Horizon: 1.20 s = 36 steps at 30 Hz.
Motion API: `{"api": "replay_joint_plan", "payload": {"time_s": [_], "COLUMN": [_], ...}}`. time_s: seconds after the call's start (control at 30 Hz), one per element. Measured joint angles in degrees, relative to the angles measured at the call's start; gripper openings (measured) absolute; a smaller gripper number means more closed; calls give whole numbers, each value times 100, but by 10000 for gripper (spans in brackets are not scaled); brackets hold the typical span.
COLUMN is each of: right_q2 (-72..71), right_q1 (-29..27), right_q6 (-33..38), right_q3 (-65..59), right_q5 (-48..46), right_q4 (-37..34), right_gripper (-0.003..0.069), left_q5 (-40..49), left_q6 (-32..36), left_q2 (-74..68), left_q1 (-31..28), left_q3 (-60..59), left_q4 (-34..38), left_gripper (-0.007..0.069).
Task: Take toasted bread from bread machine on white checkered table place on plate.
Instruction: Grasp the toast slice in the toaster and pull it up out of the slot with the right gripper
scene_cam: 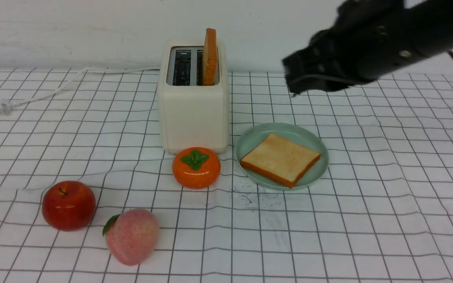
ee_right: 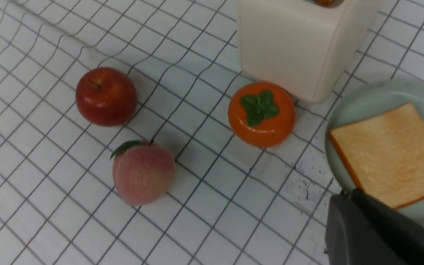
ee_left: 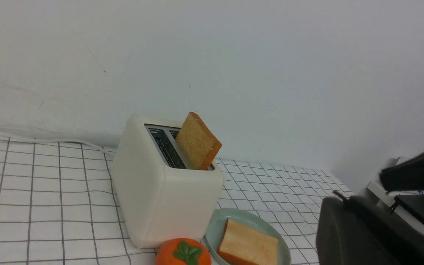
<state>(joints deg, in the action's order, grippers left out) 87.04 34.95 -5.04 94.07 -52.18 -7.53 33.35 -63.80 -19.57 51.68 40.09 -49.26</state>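
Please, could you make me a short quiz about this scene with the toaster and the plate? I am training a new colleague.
1. True or false: a slice of toast lies flat on the plate.
2. Choose one: in the toaster, the standing slice is in the slot on the robot's A) left; B) right; C) neither, both slots are empty.
3. Short answer: which fruit lies nearest the toaster?
Key: 1 true; 2 B; 3 the persimmon.
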Motion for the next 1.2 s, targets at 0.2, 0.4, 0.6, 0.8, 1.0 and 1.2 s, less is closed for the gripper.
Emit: {"api": "replay_joint_plan", "payload": {"time_s": [0.2, 0.4, 0.6, 0.8, 1.0, 1.2], "right_q2": [1526, 2785, 3573, 4021, 4359, 4436], "right_q1": [105, -50, -358, -421, -415, -421], "right_q6": [-786, -1086, -1351, -1369, -1449, -1605], "right_q3": [1297, 2483, 3046, 3079, 3090, 3090], "right_q5": [686, 1415, 1975, 2745, 3165, 3149], "right_q4": [493, 644, 673, 685, 691, 921], "right_gripper": [136, 410, 549, 521, 407, 286], "left_q5": [-45, -419, -620, -717, -763, -774], "left_q6": [526, 1354, 1719, 1747, 1747, 1747], "left_q2": [-371, -753, -798, -798, -798, -798], "left_q1": [0, 0, 0, 0, 0, 0], "left_q3": [-7, -9, -19, -19, -19, -19], "left_q4": [362, 933, 950, 921, 921, 917], "left_gripper": [-13, -13, -13, -13, -13, -13]}}
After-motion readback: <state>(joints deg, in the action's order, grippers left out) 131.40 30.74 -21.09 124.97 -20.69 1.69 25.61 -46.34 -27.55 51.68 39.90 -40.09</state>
